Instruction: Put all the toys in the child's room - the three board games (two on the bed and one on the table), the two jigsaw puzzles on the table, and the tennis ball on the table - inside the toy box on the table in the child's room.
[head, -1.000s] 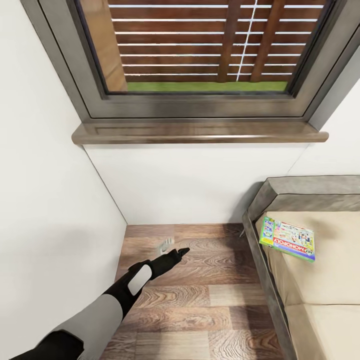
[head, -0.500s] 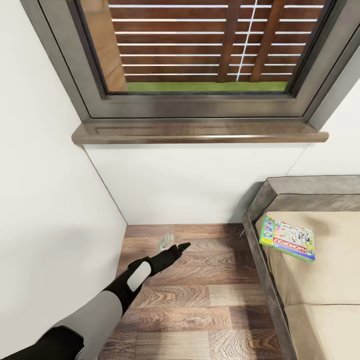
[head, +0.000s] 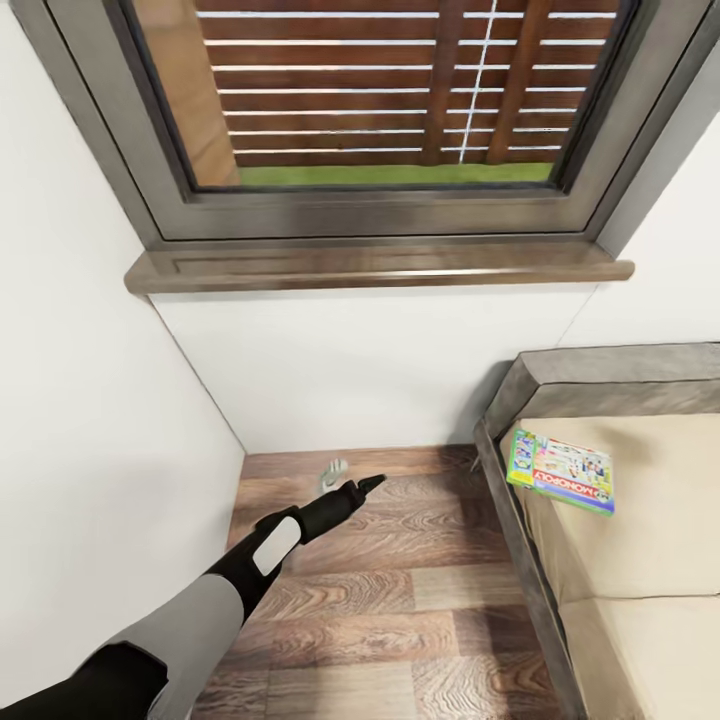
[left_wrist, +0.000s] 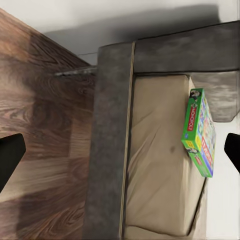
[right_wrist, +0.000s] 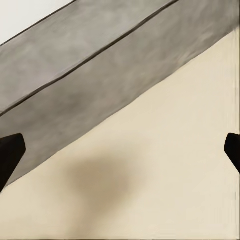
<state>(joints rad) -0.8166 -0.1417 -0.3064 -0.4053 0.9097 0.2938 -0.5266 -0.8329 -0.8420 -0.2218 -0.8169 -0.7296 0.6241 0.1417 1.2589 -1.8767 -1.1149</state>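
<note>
Above the floor (head: 400, 590), left end effector (head: 362, 488) extends forward, empty.

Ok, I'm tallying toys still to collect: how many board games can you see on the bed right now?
1: a green-edged white Monopoly box lies flat on the beige-sheeted bed, near its dark grey headboard corner. Much of the bed is out of frame, so another may be hidden.

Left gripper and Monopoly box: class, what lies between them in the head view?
In the head view, between the left gripper and the Monopoly box lie bare wood-plank floor, then the bed's dark grey frame rail and a strip of beige sheet.
</note>
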